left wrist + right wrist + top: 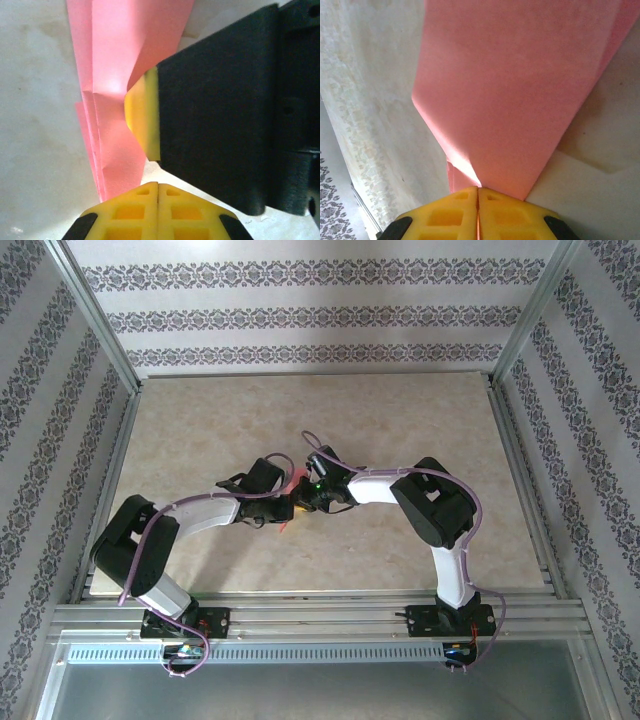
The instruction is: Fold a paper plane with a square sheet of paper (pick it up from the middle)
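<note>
**A:** Location of the paper plane (296,483)?

**B:** Centre of the top view, right where the left hand (288,508) and the right hand (304,497) meet tip to tip, with the pale marbled surface (400,420) behind.

**A:** State of the right hand?

**B:** Clenched on the paper plane. In the right wrist view, yellow fingertips pressed together at the bottom edge, with pink paper running out of the seam and widening toward the top of the frame.

**A:** And the left hand?

**B:** Fingers squeezed together at the bottom centre of the left wrist view, no gap between them. Cannot tell whether any paper sits in that seam. Lower end of the pink strip just reaching the top of the left fingertip.

**A:** Anything else in that view?

**B:** Black finger of the right hand coming in from the right of the frame, its yellow pad (142,117) pressing the paper's right edge at mid-height. Paper creased lengthwise, several layers showing along its left edge.
</note>
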Controlling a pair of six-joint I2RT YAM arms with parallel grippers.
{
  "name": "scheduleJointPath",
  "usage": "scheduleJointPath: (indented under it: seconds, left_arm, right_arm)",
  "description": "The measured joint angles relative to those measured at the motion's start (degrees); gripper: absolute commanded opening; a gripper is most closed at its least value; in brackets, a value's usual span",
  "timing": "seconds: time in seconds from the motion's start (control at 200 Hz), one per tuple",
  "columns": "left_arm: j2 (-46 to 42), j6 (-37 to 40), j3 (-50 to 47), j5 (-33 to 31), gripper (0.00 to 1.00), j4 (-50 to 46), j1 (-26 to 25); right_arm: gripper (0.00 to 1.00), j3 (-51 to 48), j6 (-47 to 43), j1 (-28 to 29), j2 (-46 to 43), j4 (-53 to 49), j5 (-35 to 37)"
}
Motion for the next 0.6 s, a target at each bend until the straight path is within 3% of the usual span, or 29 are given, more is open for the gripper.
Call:
scheduleJointPath:
  seconds: [0.32, 0.6]
  left_arm:
    - [2.4, 0.0, -1.0, -0.8, 0.01, 0.9, 0.0]
    - [-1.4, 0.0, -5.2, -1.3, 0.01, 2.3, -0.2]
  right_arm:
    - [0.12, -0.1, 0.5, 0.0, 0.0, 0.3, -0.1]
    - [0.12, -0.1, 0.8, 0.0, 0.1, 0.4, -0.2]
